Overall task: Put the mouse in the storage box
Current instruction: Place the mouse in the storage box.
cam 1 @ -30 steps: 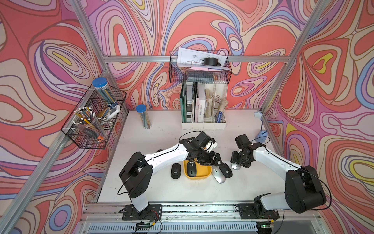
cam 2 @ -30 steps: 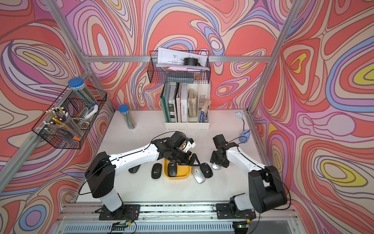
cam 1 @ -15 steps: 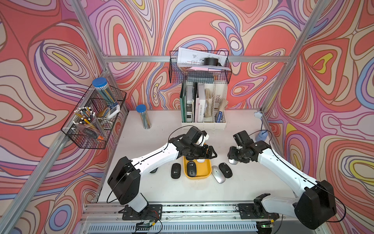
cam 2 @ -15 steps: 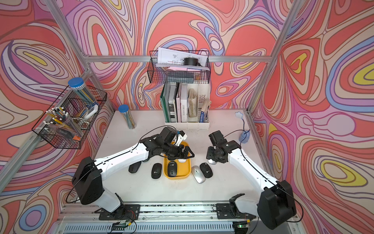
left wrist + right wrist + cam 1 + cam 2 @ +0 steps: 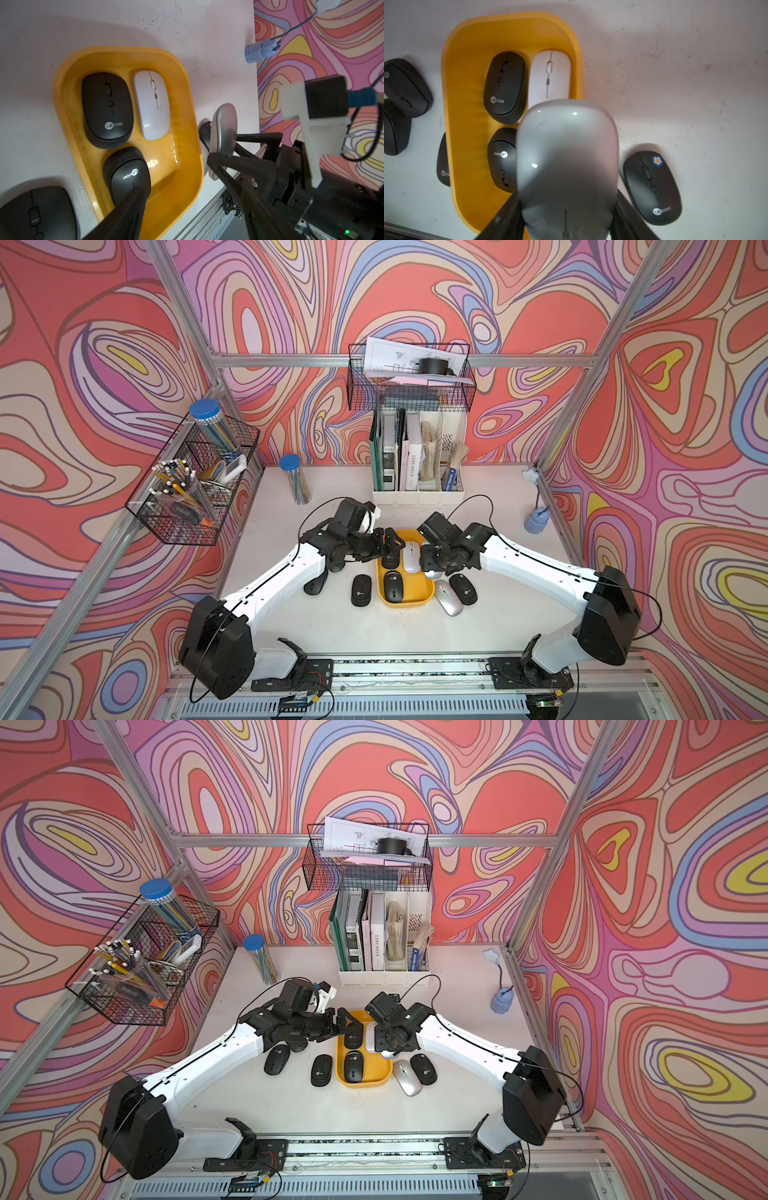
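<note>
The right fingers (image 5: 502, 220) are clamping the gray mouse (image 5: 566, 158) by its sides and holding it tilted on edge. The storage box (image 5: 62, 93) is lying just ahead of these fingertips, and the mouse is sitting outside its long wall. The left fingers (image 5: 126, 209) are standing apart, gripping nothing, and hovering over the box. Beneath them, two black mice (image 5: 107, 108) and a white mouse (image 5: 151, 104) are lying inside. A stickered black mouse (image 5: 652, 187) is resting on the counter (image 5: 374, 639) beside the right fingers.

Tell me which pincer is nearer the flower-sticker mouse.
Right. The right pincer, gripping a silver mouse, is close beside the flower-sticker mouse; the left pincer sits over the yellow tray's opposite side.
</note>
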Controlling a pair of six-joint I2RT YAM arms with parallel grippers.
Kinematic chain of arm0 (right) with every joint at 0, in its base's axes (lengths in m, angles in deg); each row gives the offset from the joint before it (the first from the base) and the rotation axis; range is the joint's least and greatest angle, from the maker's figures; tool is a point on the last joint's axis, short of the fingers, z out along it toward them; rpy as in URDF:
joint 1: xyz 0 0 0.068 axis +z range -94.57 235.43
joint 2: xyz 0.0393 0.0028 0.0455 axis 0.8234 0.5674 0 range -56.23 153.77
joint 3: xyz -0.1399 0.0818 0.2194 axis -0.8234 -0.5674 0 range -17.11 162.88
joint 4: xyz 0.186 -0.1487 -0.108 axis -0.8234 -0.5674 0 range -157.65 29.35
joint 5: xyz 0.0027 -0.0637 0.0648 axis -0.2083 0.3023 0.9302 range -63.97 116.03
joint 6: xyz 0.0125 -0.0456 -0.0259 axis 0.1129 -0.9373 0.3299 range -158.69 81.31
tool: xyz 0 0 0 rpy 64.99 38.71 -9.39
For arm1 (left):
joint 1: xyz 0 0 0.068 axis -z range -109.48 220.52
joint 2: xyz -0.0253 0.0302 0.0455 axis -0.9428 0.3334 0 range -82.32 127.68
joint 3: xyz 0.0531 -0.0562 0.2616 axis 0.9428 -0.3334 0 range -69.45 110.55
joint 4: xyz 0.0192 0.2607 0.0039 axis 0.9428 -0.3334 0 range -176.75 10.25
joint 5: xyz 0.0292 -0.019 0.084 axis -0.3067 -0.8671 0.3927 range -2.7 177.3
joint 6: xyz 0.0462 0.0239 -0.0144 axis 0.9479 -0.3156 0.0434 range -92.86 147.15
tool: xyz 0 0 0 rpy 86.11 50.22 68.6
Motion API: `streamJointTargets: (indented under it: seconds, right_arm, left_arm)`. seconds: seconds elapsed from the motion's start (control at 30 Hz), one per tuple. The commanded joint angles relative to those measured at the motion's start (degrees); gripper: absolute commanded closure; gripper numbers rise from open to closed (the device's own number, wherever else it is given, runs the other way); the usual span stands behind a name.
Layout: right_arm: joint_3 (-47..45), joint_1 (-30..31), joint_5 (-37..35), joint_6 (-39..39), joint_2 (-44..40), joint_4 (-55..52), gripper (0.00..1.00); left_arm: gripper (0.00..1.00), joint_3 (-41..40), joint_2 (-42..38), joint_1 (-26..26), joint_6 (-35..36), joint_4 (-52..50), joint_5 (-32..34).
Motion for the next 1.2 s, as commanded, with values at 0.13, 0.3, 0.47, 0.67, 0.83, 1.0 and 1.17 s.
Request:
streamJointTargets:
  seconds: [0.13, 0.3, 0.47, 0.67, 0.83, 1.0, 1.17]
  right_arm:
    - [7.8, 5.88, -2.22, 2.01, 9.5, 2.05, 0.52]
    - [7.86, 6.21, -3.13, 2.21, 12.98, 2.65, 0.51]
    - [7.69, 6.21, -4.34, 2.06, 14.8, 1.73, 0.51]
    - [7.26, 6.18, -6.83, 2.35, 16.85, 0.12, 0.49]
    - [8.08, 6.17, -8.24, 1.97, 18.98, -1.31, 0.49]
    - [8.48, 6.18, -8.71, 1.83, 20.54, -1.49, 0.49]
    - [7.92, 6.31, -7.79, 1.84, 21.27, -0.57, 0.48]
  left_arm:
    - [0.19, -3.33, -9.89, -10.56, 5.87, -11.17, 3.2]
    - [0.19, -5.6, -12.03, -11.46, 6.77, -12.17, -0.96]
    - [0.2, -11.88, -12.67, -11.42, 4.05, -6.12, -6.86]
    - [0.2, -13.28, -13.28, -11.46, 3.46, -7.85, -4.99]
    - [0.2, -12.81, -13.61, -11.46, 4.29, -9.66, -3.86]
    - [0.2, -12.71, -13.33, -11.48, 4.44, -9.82, -3.85]
    - [0.2, -12.63, -13.24, -11.42, 4.45, -9.81, -3.86]
